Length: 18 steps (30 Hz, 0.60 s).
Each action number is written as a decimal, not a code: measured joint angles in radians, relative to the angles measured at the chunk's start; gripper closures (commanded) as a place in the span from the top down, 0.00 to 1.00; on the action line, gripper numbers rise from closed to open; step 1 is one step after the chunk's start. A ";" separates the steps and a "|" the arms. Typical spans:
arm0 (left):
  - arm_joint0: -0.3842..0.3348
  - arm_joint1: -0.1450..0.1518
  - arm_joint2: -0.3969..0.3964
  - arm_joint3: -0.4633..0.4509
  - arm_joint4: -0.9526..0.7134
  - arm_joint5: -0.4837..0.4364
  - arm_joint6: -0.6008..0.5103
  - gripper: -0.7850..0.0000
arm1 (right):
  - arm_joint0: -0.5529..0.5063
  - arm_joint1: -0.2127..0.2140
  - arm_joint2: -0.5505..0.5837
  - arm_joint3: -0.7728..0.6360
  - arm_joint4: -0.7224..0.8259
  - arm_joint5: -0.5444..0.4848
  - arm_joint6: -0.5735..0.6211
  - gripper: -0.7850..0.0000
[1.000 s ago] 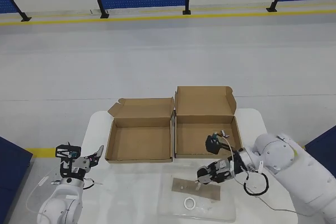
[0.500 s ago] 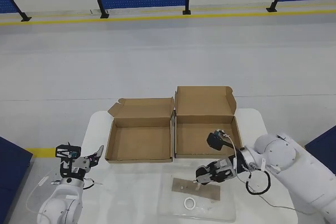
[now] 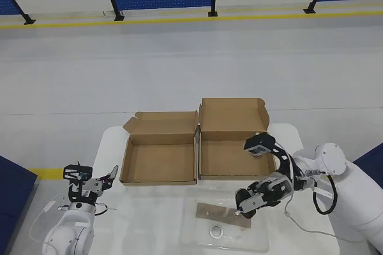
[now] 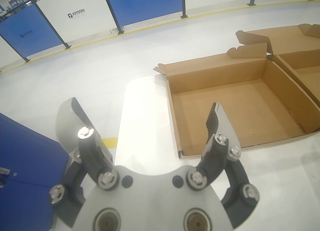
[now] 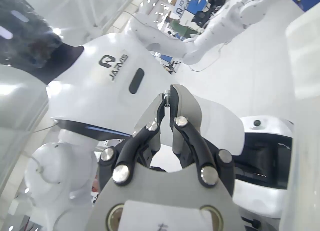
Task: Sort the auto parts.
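Because the small screw (image 5: 166, 98) is likely bound for a cardboard box (image 3: 233, 159) beyond the clear tray (image 3: 255, 242), the right jaws pinch it by their tips above that tray, where a white ring (image 3: 215, 231) lies. Left jaws stand spread and empty, well apart from it.

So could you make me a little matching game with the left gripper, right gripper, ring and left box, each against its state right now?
Things:
1. left gripper
2. right gripper
3. ring
4. left box

States:
a. lies in the clear tray
b. open, holding nothing
c. cardboard, lid up, empty
d. shut on a small metal part

Pairs: 1-b, 2-d, 3-a, 4-c.
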 measured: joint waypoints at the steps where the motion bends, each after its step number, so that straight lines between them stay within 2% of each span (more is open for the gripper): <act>1: 0.000 0.000 0.000 0.000 0.000 0.000 0.000 1.00 | 0.000 -0.002 0.001 0.002 0.015 0.002 0.002 0.00; 9: 0.000 0.000 0.000 0.000 0.000 0.000 0.000 1.00 | -0.016 -0.007 -0.007 -0.010 0.030 0.011 -0.012 0.00; 18: 0.000 0.000 0.000 0.000 0.000 0.000 0.000 1.00 | -0.052 -0.047 -0.012 0.020 0.408 0.136 0.047 0.00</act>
